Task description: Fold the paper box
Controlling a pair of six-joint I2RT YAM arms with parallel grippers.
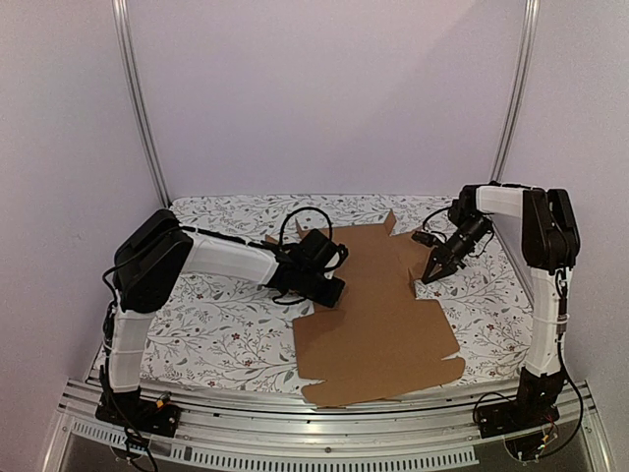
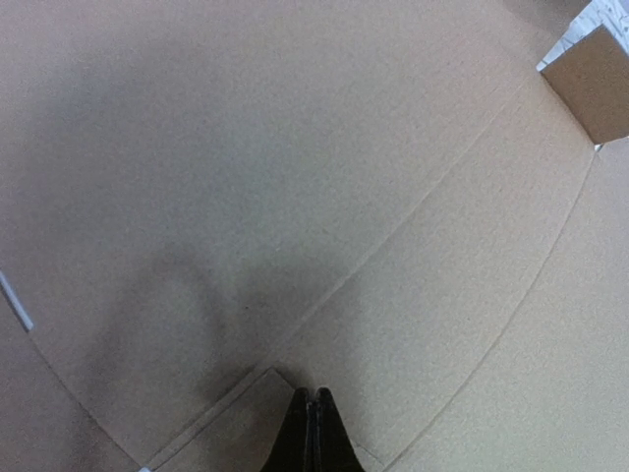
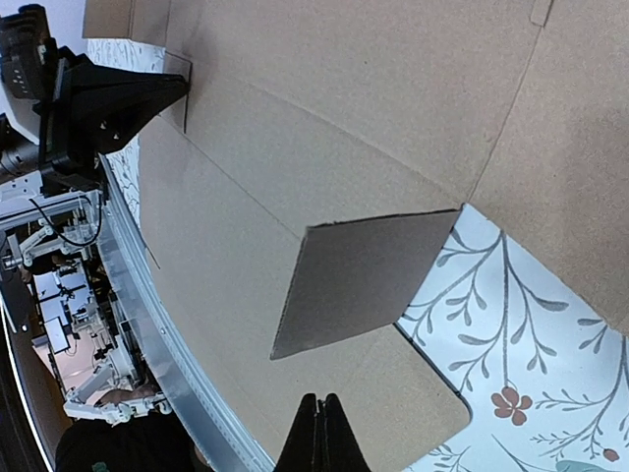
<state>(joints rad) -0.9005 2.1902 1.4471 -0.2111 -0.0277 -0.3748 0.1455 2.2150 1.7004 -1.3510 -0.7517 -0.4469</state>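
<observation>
The paper box [image 1: 378, 315] lies as a flat brown cardboard sheet in the middle of the table. My left gripper [image 1: 329, 293] is shut, its tips down on the sheet near its left edge; the left wrist view shows the tips [image 2: 313, 395] together on the cardboard [image 2: 295, 177] beside a cut tab corner. My right gripper [image 1: 429, 277] is shut and empty at the sheet's right side. In the right wrist view its tips [image 3: 320, 399] hover just over the cardboard [image 3: 324, 128], in front of a small side flap [image 3: 364, 280] that stands tilted up.
A floral tablecloth [image 1: 226, 315] covers the table. Aluminium posts [image 1: 138, 108] rise at the back corners, and a metal rail [image 1: 295, 438] runs along the near edge. The left gripper shows in the right wrist view [image 3: 108, 98].
</observation>
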